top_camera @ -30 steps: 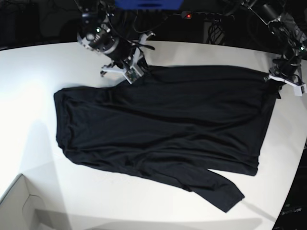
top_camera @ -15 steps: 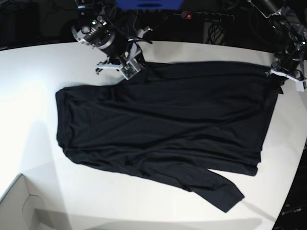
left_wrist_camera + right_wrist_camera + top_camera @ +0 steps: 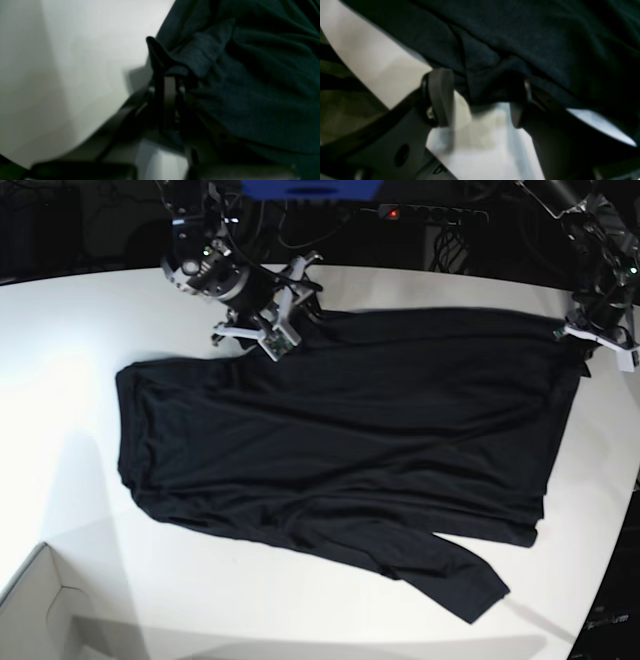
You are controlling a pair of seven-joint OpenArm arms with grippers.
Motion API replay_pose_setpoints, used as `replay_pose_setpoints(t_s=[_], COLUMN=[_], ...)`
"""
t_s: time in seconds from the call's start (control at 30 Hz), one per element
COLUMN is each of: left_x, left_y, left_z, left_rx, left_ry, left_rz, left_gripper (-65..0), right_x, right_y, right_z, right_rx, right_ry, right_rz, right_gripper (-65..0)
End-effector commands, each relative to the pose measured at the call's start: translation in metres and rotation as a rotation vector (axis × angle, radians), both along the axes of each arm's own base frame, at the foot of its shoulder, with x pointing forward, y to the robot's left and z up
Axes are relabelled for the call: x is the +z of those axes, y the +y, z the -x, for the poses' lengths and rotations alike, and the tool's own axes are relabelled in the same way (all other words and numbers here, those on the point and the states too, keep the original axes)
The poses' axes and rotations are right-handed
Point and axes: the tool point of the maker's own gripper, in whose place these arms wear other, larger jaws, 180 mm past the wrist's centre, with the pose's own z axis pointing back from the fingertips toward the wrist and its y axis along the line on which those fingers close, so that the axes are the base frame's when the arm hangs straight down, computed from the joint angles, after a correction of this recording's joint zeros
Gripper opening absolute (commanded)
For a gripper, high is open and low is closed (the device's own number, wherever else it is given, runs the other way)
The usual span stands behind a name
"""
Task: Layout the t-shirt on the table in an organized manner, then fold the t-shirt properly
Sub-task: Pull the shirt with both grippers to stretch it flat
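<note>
The black t-shirt (image 3: 340, 430) lies spread across the white table (image 3: 80, 330), with one long sleeve (image 3: 450, 575) trailing toward the front right. At the shirt's far left edge my right gripper (image 3: 278, 332) stands open. In the right wrist view its fingers (image 3: 440, 100) are wide apart, and a fold of the t-shirt (image 3: 520, 37) sags between them above the table (image 3: 370, 57). My left gripper (image 3: 588, 345) is at the far right corner. In the left wrist view the left gripper (image 3: 170, 85) is shut on a bunched edge of the t-shirt (image 3: 250, 75).
A pale box corner (image 3: 40, 610) juts in at the front left. The table's curved edge (image 3: 610, 550) runs down the right side against a dark floor. Cables and a power strip with a red light (image 3: 395, 213) sit behind the table.
My right gripper has gone from shut to open, letting go of the shirt's far edge, and has shifted slightly. The left gripper keeps its hold at the right corner.
</note>
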Motion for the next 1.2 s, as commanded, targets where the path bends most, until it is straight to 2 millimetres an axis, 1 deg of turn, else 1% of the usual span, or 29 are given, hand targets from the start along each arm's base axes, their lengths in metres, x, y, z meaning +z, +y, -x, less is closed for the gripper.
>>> replay_pose_setpoints(t_s=[0.0, 0.07, 0.1, 0.13, 0.2, 0.27, 0.3, 0.4, 0.5, 0.57, 0.63, 0.73, 0.8, 0.83, 0.9, 1.0, 1.13, 1.17], left_x=[0.015, 0.015, 0.015, 0.015, 0.016, 0.016, 0.016, 0.016, 0.019, 0.020, 0.017, 0.019, 0.018, 0.016, 0.017, 0.018, 0.020, 0.019], left_y=[0.008, 0.008, 0.008, 0.008, 0.008, 0.008, 0.009, 0.009, 0.009, 0.009, 0.009, 0.015, 0.016, 0.016, 0.016, 0.023, 0.027, 0.029], left_z=[-0.008, -0.008, -0.008, -0.008, -0.008, -0.008, -0.008, -0.008, -0.009, -0.009, -0.004, -0.001, 0.001, 0.005, 0.006, 0.018, 0.022, 0.026], left_rx=[0.001, 0.001, 0.001, 0.001, 0.001, 0.001, 0.001, 0.000, -0.002, -0.001, -0.002, -0.004, -0.005, -0.005, -0.001, 0.037, 0.052, 0.061], left_ry=[-0.048, -0.048, -0.048, -0.048, -0.049, -0.049, -0.049, -0.050, -0.054, -0.057, -0.045, -0.038, -0.032, -0.023, -0.029, -0.043, -0.051, -0.046], left_rz=[-0.028, -0.028, -0.028, -0.028, -0.027, -0.027, -0.029, -0.030, -0.037, -0.035, -0.035, -0.051, -0.054, -0.054, -0.046, -0.027, -0.024, -0.026], left_gripper=[-64.9, -64.9, -64.9, -64.9, -64.9, -64.9, -64.9, -64.9, -64.9, -64.9, -64.9, -64.9, -64.9, -64.9, -64.9, -64.9, -64.9, -64.9], right_x=[0.009, 0.009, 0.008, 0.006, 0.005, 0.004, 0.001, -0.004, -0.001, 0.006, 0.015, 0.025, 0.025, 0.023, 0.019, 0.015, 0.016, 0.018], right_y=[0.003, 0.003, 0.002, -0.001, -0.003, -0.004, -0.004, -0.012, -0.013, -0.014, -0.015, -0.016, -0.017, -0.018, -0.022, -0.023, -0.023, -0.024], right_z=[-0.008, -0.007, -0.007, -0.005, -0.003, -0.001, 0.003, 0.016, 0.025, 0.029, 0.031, 0.034, 0.039, 0.043, 0.048, 0.057, 0.064, 0.064], right_rx=[-0.010, -0.010, -0.009, -0.005, -0.002, -0.003, -0.003, 0.005, 0.005, 0.004, 0.000, -0.003, -0.003, 0.000, 0.008, 0.012, 0.011, 0.009], right_ry=[-0.035, -0.033, -0.032, -0.029, -0.026, -0.020, -0.009, 0.011, 0.012, -0.002, -0.020, -0.040, -0.032, -0.023, -0.009, 0.013, 0.018, 0.013], right_rz=[-0.032, -0.031, -0.027, -0.019, -0.013, -0.009, -0.009, 0.010, 0.014, 0.014, 0.016, 0.019, 0.023, 0.027, 0.038, 0.042, 0.040, 0.040], right_gripper=[-34.5, -36.5, -38.8, -42.4, -51.8, -63.2, -65.0, -65.0, -65.0, -65.0, -65.0, -65.0, -65.0, -65.0, -65.0, -65.0, -65.0, -65.0])
